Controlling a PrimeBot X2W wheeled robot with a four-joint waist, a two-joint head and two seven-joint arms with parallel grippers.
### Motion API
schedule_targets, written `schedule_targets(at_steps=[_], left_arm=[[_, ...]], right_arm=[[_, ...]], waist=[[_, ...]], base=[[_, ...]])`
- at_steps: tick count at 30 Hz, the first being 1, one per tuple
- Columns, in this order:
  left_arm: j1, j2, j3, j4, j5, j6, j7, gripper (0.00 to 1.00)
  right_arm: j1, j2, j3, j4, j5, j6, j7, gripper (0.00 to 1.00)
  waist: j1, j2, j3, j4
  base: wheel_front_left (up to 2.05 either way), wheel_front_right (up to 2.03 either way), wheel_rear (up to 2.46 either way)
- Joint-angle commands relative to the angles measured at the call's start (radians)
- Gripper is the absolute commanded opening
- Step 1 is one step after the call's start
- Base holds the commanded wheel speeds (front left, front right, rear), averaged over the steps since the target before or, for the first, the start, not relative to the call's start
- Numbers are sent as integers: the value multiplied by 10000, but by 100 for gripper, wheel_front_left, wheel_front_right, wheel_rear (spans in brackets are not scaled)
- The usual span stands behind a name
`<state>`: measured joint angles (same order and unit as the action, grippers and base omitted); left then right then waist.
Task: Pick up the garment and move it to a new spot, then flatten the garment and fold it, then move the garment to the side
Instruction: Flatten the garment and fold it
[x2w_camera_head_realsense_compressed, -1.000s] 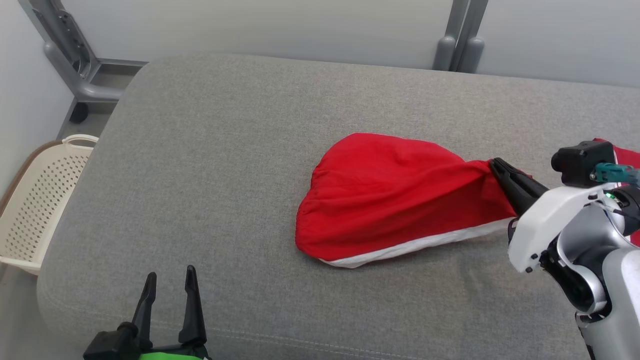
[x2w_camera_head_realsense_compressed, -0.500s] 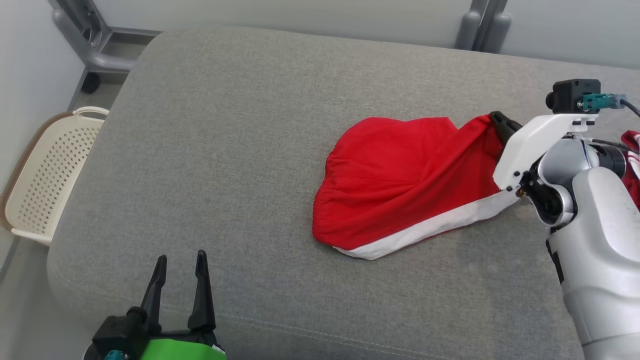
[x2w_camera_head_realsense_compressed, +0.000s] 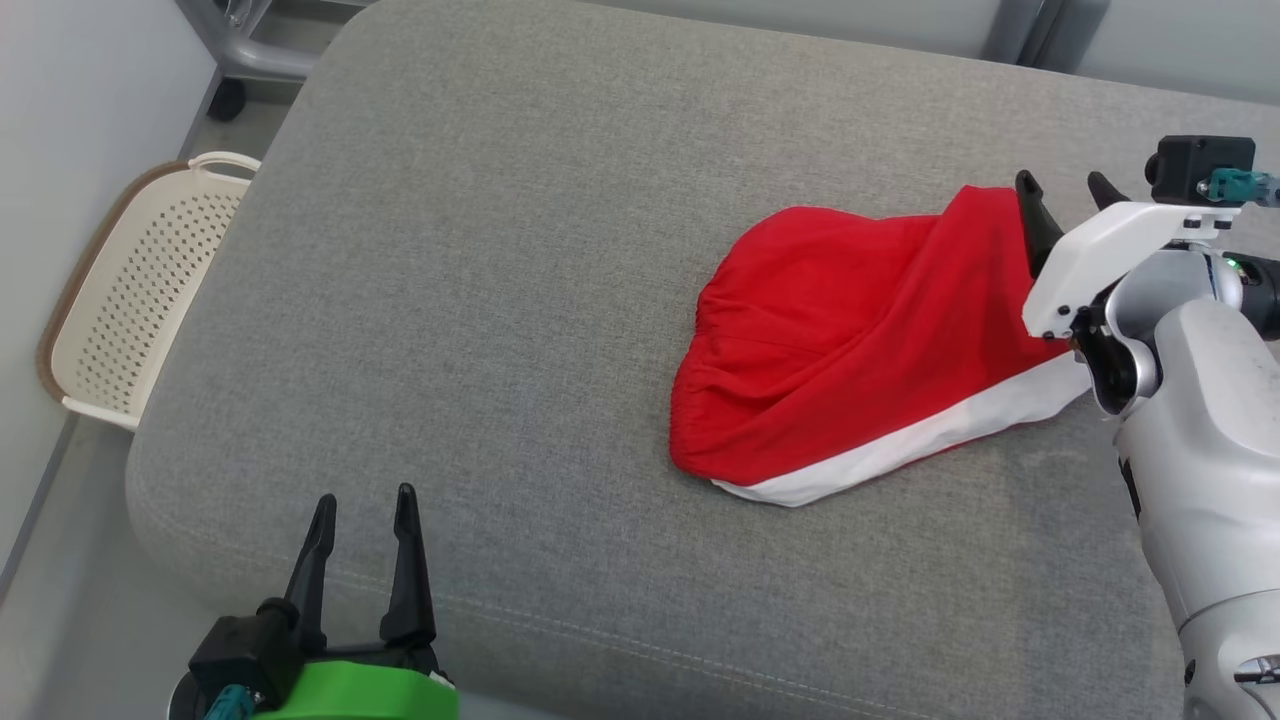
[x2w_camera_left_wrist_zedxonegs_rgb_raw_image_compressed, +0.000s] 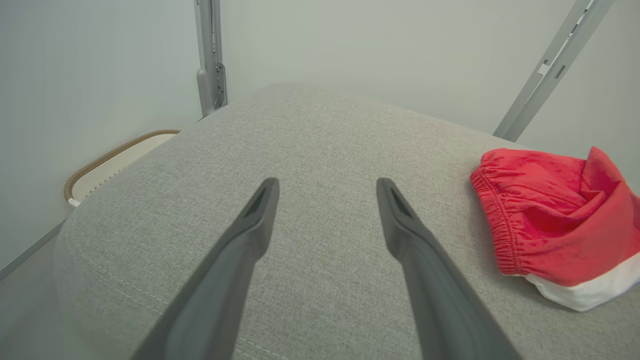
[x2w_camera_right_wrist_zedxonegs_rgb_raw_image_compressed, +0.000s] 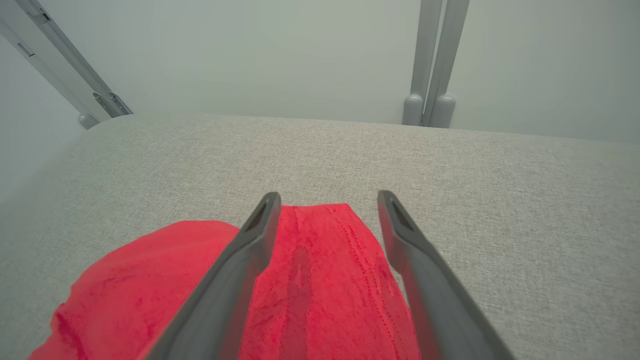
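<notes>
The red shorts (x2w_camera_head_realsense_compressed: 850, 330) lie just beneath the right gripper's (x2w_camera_head_realsense_compressed: 1061, 180) spread, empty fingers (x2w_camera_head_realsense_compressed: 1036, 222), their length pointing toward the distant, equally spread left gripper (x2w_camera_head_realsense_compressed: 365, 497).

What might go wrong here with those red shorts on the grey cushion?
1. The open right claw straddles a corner of the red shorts, so a finger could snag the cloth when the arm pulls away.
2. The shorts lie bunched and doubled over, not flat; folding them like this would probably trap wrinkles.
</notes>
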<state>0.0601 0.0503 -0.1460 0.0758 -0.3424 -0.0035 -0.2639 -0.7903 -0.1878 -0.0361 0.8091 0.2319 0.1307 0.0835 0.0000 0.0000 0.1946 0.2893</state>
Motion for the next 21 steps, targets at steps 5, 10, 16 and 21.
schedule_targets(at_steps=[5, 10, 16, 21], left_arm=[[86, 11, 174, 192, -18, 155, -3, 100], [210, 11, 234, 429, -87, 238, -3, 100], [420, 12, 316, 678, 1, 315, -3, 100], [637, 12, 470, 916, -18, 412, -3, 100]], right_arm=[[571, -87, -186, -18, -120, -1, -1227, 100], [1323, 75, -660, -263, -208, -1, -2030, 100], [2825, 582, -1425, -976, -772, -1, -2936, 100], [3980, 1057, -1803, -1703, -1071, -1, -3031, 100]], waist=[[0, 0, -478, -709], [0, 0, -813, -1092], [0, 0, -1397, -1534], [0, 0, -1901, -1793]], base=[[0, 0, 0], [0, 0, 0], [0, 0, 0], [0, 0, 0]])
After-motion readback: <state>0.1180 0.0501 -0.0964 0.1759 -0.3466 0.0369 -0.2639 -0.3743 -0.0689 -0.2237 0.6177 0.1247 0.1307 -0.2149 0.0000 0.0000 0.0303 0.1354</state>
